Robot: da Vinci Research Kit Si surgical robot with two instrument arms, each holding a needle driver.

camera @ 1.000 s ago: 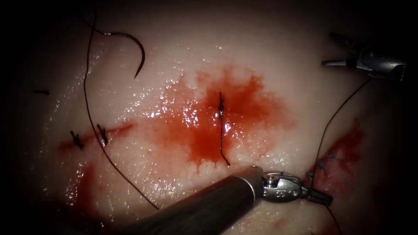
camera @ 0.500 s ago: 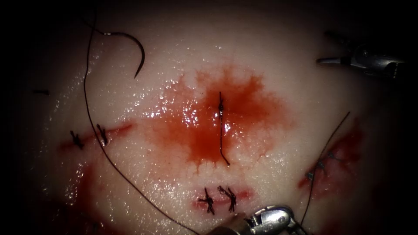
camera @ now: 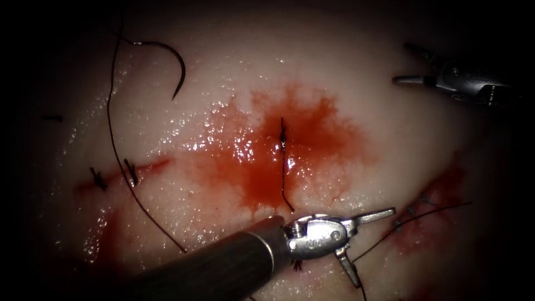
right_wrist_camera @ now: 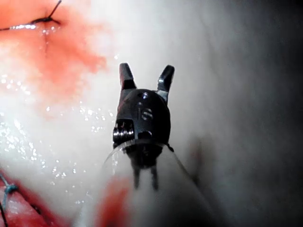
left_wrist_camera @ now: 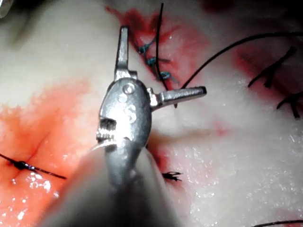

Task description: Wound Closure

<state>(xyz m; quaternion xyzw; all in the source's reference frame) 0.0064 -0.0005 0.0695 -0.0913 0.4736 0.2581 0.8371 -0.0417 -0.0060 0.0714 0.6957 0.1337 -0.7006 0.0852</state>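
On the glistening tissue [camera: 356, 145], the needle [camera: 170, 61] lies free far up-left of the red-stained cut [camera: 283, 161], tip pointing down, thread [camera: 120, 161] trailing below, while the left tool [camera: 365, 245] below the cut and the right tool [camera: 409, 64] up-right both gape empty.

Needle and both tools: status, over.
Left tool jaws open, empty. Right tool open, empty. Needle lying free on the tissue, left of the cut, thread attached.

left tool [camera: 363, 241]: silver wrist, dark shaft | right tool [right_wrist_camera: 147, 75]: black wrist, short fingers [right_wrist_camera: 126, 75]
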